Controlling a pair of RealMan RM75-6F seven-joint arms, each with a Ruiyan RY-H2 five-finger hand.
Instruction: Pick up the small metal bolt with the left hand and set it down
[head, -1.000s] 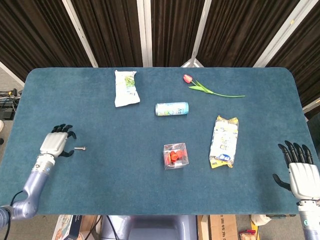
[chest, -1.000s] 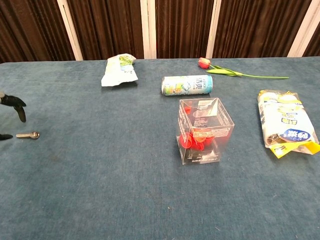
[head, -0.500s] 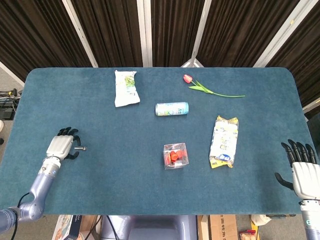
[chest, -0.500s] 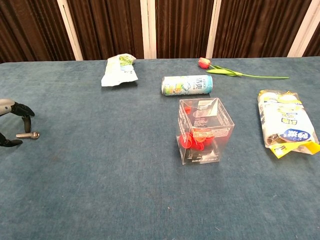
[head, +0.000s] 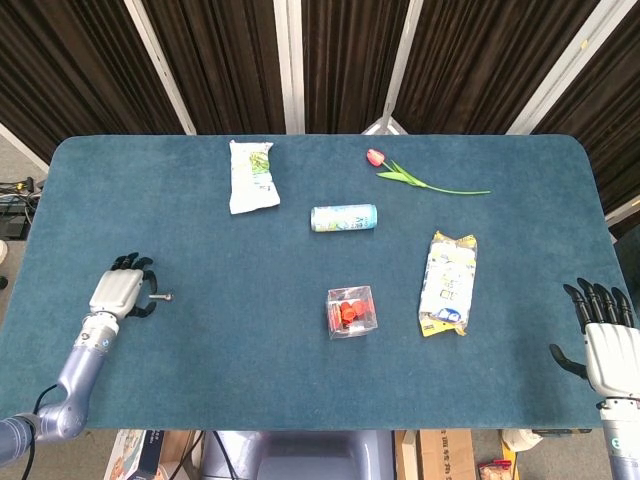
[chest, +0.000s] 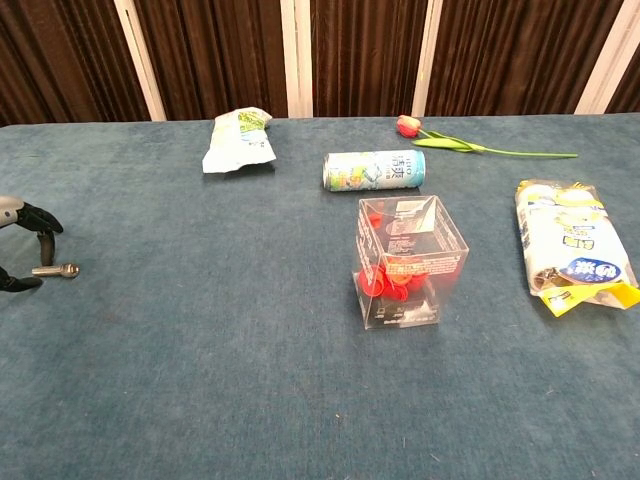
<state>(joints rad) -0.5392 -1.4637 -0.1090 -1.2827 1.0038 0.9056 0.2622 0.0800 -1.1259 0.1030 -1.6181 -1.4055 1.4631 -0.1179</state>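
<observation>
Left hand (head: 122, 291) near the blue table's (head: 200, 340) left edge, fingers curled around the small silver metal bolt (chest: 57, 270) lying on the cloth; grasp cannot be told. Right hand (head: 606, 342) spread, front-right corner.

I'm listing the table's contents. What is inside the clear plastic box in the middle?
The clear plastic box holds small red pieces piled toward its bottom, with a printed label on top. What the pieces are, and anything beneath them, cannot be made out.

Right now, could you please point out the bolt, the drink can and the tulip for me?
bolt (chest: 66, 269): chest view, on its round head.
drink can (head: 343, 217): head view, middle of its side.
tulip (chest: 408, 125): chest view, on the pink bloom.
</observation>
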